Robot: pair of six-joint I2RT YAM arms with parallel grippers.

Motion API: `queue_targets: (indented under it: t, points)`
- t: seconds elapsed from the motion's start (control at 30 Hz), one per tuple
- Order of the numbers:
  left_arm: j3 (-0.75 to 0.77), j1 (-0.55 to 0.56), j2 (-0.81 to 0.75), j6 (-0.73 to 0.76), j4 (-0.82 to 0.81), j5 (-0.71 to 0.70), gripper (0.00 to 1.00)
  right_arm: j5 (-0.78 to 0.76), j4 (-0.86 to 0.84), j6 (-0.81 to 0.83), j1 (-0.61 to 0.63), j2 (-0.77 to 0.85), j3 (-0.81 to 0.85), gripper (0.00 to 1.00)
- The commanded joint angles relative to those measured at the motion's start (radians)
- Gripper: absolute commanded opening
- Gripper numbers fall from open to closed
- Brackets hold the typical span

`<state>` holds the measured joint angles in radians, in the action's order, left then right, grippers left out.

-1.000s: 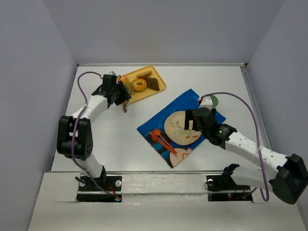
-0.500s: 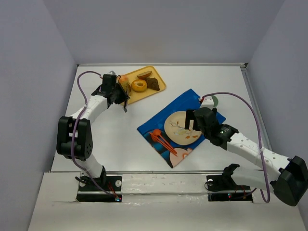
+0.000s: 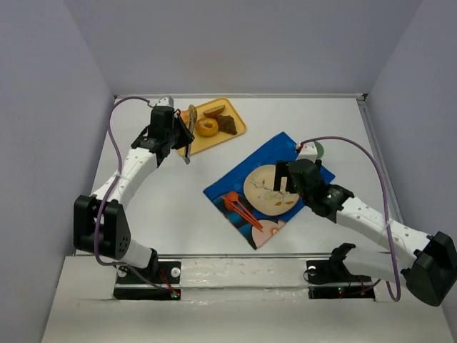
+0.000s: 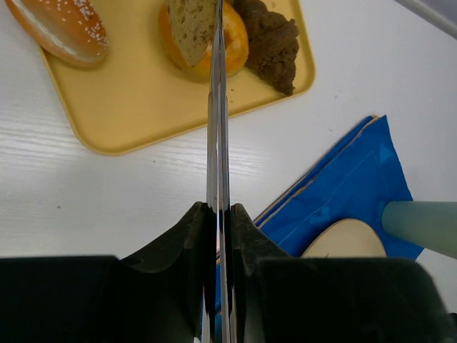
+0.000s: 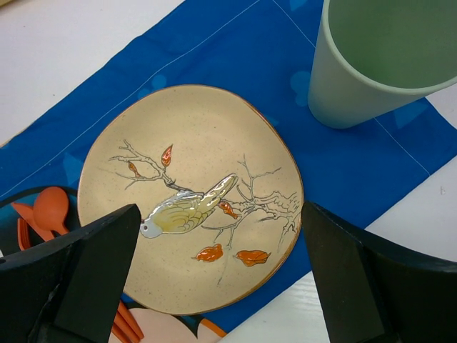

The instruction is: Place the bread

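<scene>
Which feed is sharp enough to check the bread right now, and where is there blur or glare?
Left wrist: bread and yellow tray sharp; left claw dark and soft up close, tongs a thin pale line edge-on. Right wrist: plate crisp, right claw has blurred black fingers. Top external: even light, soft shadows, no glare, bread tiny.
</scene>
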<state>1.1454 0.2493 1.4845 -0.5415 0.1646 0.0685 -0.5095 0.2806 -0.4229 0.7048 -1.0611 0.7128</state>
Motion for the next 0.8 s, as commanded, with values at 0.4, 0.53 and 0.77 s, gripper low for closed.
queue_targets:
  t: [0.4, 0.53, 0.77]
  points:
    - [-0.130, 0.057, -0.098, -0.055, -0.007, 0.030, 0.06, -0.003, -0.047, -0.001, -0.007, -0.019, 0.017, 1.00]
    - [-0.131, 0.085, -0.084, -0.061, 0.061, -0.055, 0.11, 0.005, -0.047, -0.004, -0.007, -0.036, 0.024, 1.00]
    - [-0.093, 0.091, -0.049, -0.045, 0.081, -0.058, 0.59, 0.008, -0.047, -0.007, -0.007, -0.023, 0.019, 1.00]
